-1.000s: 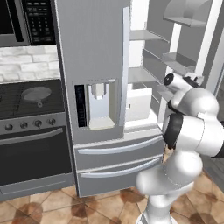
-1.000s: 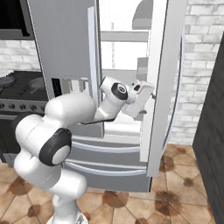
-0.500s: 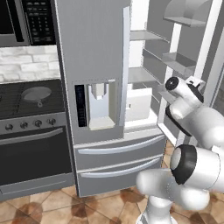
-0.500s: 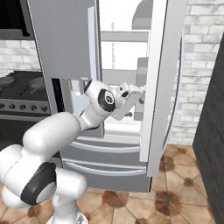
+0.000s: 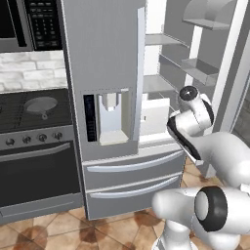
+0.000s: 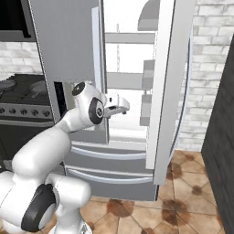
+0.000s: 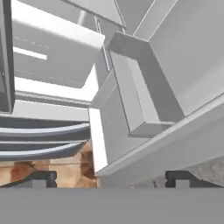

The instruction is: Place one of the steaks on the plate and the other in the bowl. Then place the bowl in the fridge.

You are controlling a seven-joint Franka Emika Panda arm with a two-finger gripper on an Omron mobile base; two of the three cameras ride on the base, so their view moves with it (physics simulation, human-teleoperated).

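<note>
Left base view, far left: black microwave [image 5: 29, 24] high on the wall, white brick backsplash [image 5: 29, 71] under it. Below that a black stove [image 5: 34, 146] with a grey frying pan [image 5: 41, 104] on a burner and a row of knobs along the front edge.

Centre: fridge [image 5: 102, 73], stainless steel. Left door shut, water dispenser [image 5: 111, 117] set in it. Two lower drawers [image 5: 132, 180] shut, each with a long bar handle. Right door [image 6: 167, 82] swung open, seen edge-on in the right base view. Inside is white, with shelves [image 5: 163, 41] at several heights; door bins [image 7: 140, 87] on the open door, seen close in the hand view.

At the top of the fridge interior, a rounded grey shape [image 5: 210, 12]; it could be the bowl, but I cannot tell for certain. Steaks and plate: not located.

Right of centre: white arm reaches from the base toward the open right half of the fridge. Gripper [image 6: 119, 104] sits level with the middle shelves, just in front of the opening, pointing toward the open door. In the hand view the two dark fingertips [image 7: 41, 178] stand far apart, with nothing between them: claw wide, holding nothing.

Floor: brown patterned tiles [image 6: 183, 183]. Far right, in the right base view: white brick wall [image 6: 208, 68] and a dark cabinet side [image 6: 221, 151].
</note>
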